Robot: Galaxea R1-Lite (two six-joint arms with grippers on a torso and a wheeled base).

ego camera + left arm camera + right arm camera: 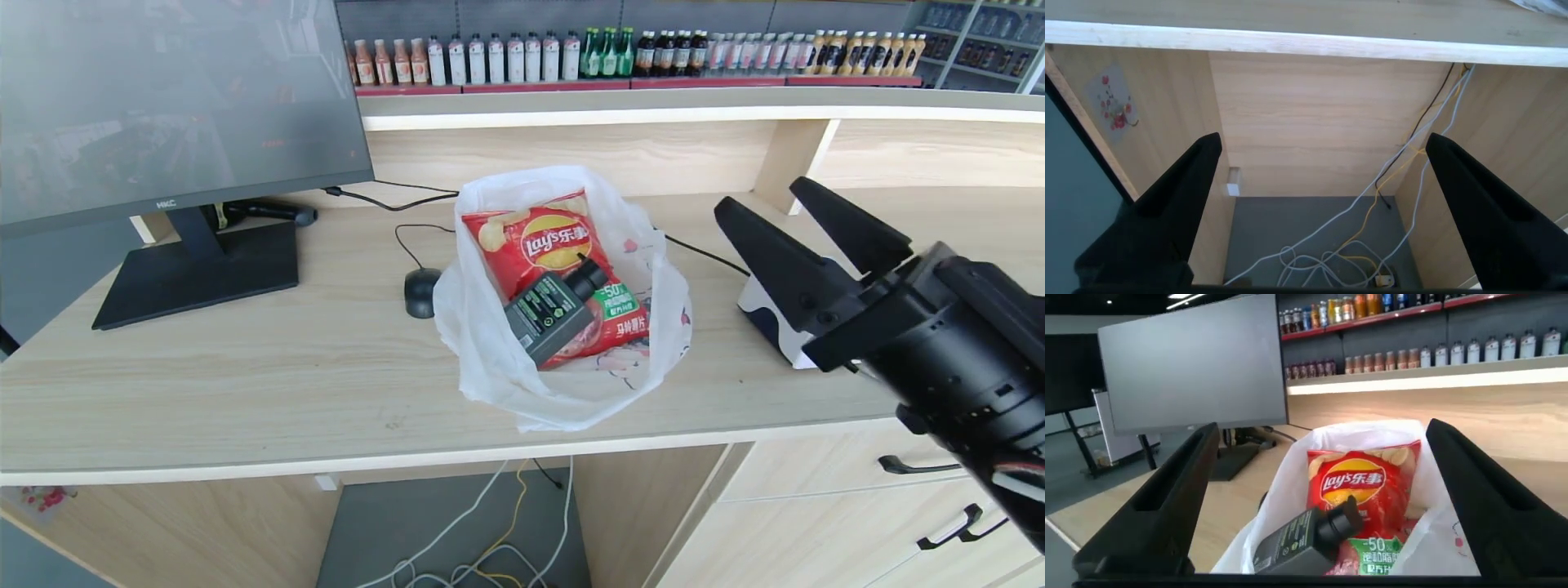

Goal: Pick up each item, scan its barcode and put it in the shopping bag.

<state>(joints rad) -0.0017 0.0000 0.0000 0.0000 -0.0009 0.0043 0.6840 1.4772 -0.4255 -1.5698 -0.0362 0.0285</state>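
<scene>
On the counter point(245, 384) in the head view, the shopping bag point(482, 351) sits open, and both items seen lie inside it: a red chips packet point(535, 237) leaning on the far wall and a dark bottle point(549, 317) resting on top of it. The bottle's long axis runs on a slant, cap toward the far right, base toward the near left. The right gripper point(763, 200) hovers above the counter on the bag's right side, fingers spread apart and holding nothing, tips aimed toward the far left. Just behind it stands a white and dark box point(763, 322), which may be the scanner, though the arm hides much of it. The bag thus lies near that hand and to its left, so the right arm is much the nearer one. From the left wrist view, the left gripper point(1324, 143) is out in front of the counter's front edge, fingers wide apart and empty, facing the recess where loose cables point(1372, 237) trail down, well apart from the bag. From the right wrist view, the bag stands straight ahead between the spread fingers, the bottle lying across the packet with its cap on the side away from the monitor point(1192, 371). With both items bagged, the task looks close to finished, and any further reach into the bag would suit the right arm.
</scene>
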